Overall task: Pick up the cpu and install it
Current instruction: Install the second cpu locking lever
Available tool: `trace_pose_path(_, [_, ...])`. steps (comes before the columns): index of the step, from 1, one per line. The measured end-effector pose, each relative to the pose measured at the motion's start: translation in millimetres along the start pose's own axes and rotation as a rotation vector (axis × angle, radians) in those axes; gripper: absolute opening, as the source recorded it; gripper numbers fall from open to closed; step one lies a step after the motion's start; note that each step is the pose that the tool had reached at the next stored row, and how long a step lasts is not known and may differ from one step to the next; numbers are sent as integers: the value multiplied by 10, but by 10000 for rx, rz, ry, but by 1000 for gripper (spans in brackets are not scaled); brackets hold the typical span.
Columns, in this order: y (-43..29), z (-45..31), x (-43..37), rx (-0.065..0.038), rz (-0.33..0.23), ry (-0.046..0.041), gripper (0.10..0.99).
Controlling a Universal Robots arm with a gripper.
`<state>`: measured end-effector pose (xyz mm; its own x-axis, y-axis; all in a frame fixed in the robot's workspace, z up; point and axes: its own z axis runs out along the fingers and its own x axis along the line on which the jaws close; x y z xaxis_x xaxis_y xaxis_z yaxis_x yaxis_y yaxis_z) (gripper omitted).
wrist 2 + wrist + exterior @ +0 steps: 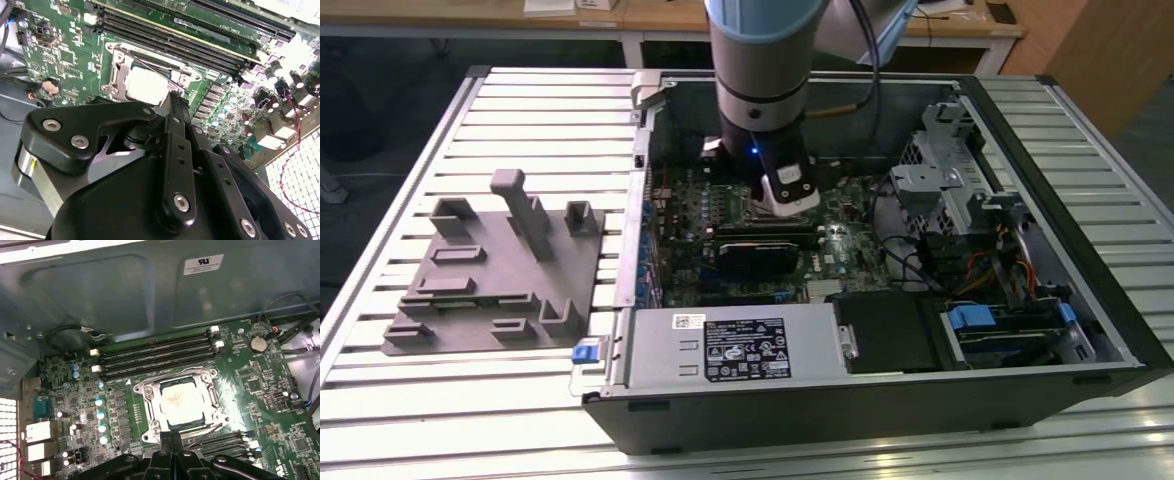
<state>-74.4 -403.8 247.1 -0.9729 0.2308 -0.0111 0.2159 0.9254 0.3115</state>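
Inside socket: the small square silver cpu (181,402) is lying flat in the metal-framed socket (145,405).
Beside socket: the black gripper (172,436) fingers are pressing together, holding nothing.

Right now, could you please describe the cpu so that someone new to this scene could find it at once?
Look inside the open computer case at the green motherboard. Beside the row of long black memory slots sits a square metal-framed socket, and the cpu lies within that frame, just ahead of the gripper. Its flat, pale silver top sets it apart.
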Motion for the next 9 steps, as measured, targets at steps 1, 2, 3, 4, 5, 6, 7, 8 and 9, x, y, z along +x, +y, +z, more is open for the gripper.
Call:
trace_pose_path(1, [-1,0,-7,22,7,-8,106])
trace_pose_path(2, [-3,-1,-18,131,11,-32,106])
trace_pose_path(3, [-4,-1,-28,279,9,-67,106])
trace_pose_path(4, [-5,-2,-33,334,5,-79,106])
trace_pose_path(5, [-6,-1,-41,376,2,-90,106])
trace_pose_path(6, [-7,1,-48,403,1,-95,106])
trace_pose_path(7, [-15,12,-64,437,3,-91,106])
trace_pose_path(8, [-22,24,-67,439,4,-85,106])
trace_pose_path(9, [-32,38,-68,444,7,-75,106])
